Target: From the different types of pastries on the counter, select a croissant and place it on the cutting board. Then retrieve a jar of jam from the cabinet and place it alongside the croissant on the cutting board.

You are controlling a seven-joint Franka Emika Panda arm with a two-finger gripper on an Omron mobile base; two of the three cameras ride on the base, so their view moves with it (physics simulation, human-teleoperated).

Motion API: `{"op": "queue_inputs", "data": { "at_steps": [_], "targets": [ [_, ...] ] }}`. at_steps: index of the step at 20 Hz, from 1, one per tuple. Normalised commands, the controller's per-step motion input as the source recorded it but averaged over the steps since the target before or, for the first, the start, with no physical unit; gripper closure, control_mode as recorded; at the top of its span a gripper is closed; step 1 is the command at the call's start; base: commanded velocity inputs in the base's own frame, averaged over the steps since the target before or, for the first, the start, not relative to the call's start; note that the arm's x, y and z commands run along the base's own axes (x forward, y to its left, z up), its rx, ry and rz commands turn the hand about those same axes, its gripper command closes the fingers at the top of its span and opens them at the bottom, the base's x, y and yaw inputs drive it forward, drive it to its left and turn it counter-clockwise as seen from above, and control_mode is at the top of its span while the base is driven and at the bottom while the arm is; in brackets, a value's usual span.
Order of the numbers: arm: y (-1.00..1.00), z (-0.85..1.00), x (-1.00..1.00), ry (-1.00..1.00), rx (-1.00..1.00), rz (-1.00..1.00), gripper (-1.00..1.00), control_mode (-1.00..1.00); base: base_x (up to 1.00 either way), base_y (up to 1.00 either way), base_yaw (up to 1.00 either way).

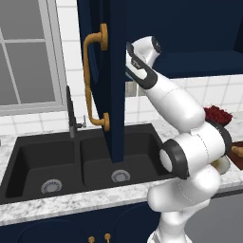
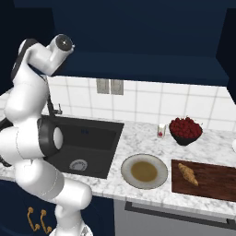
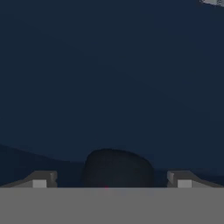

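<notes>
We see the croissant [image 2: 187, 174] lying on the cutting board [image 2: 212, 184], toward its left end, with the board on the marbled counter [image 2: 138, 138] at the right. Just left of the board sits a round beige plate [image 2: 144, 171], and behind it a dark bowl of red berries [image 2: 185, 129] with a tiny clear glass [image 2: 161, 131] beside it. The black sink [image 1: 76, 163] lies left of the plate, its faucet [image 1: 71, 114] rising at the back.

The navy cabinet door [image 1: 102, 71] stands swung open over the sink, its curved brass handle [image 1: 91, 78] facing us in the left base view. Our arm reaches upward, its upper end level with the cabinet opening beside that door.

In the hand view the gripper [image 3: 112, 179] has its two fingertips [image 3: 41, 179] wide apart at the lower edge, so we read the pincer as open and holding nothing. Between them, against the dim blue cabinet interior, sits a dark rounded object [image 3: 118, 168]; we cannot tell whether it is the jar of jam.
</notes>
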Motion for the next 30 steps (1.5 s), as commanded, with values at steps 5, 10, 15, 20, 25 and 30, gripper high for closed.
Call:
{"op": "queue_inputs", "data": {
  "at_steps": [5, 10, 15, 20, 25, 30],
  "targets": [
    [1.00, 0.11, 0.32, 0.29, 0.04, -0.22, -1.00, -1.00, 0.00, 0.00, 0.00],
    [1.00, 0.41, 0.16, 0.28, 0.10, -0.24, 1.00, -1.00, 0.00, 0.00, 0.00],
    [0.69, 0.46, 0.01, 0.37, 0.15, -0.26, 1.00, -1.00, 0.00, 0.00, 0.00],
    [-0.01, 0.98, -0.33, 0.29, 0.22, -0.29, 1.00, -1.00, 0.00, 0.00, 0.00],
    [-0.01, 0.98, -0.69, 0.23, 0.24, -0.28, 1.00, -1.00, 0.00, 0.00, 0.00],
    [-0.09, 0.99, -0.97, 0.13, 0.24, -0.30, 1.00, -1.00, 0.00, 0.00, 0.00]
  ]
}}
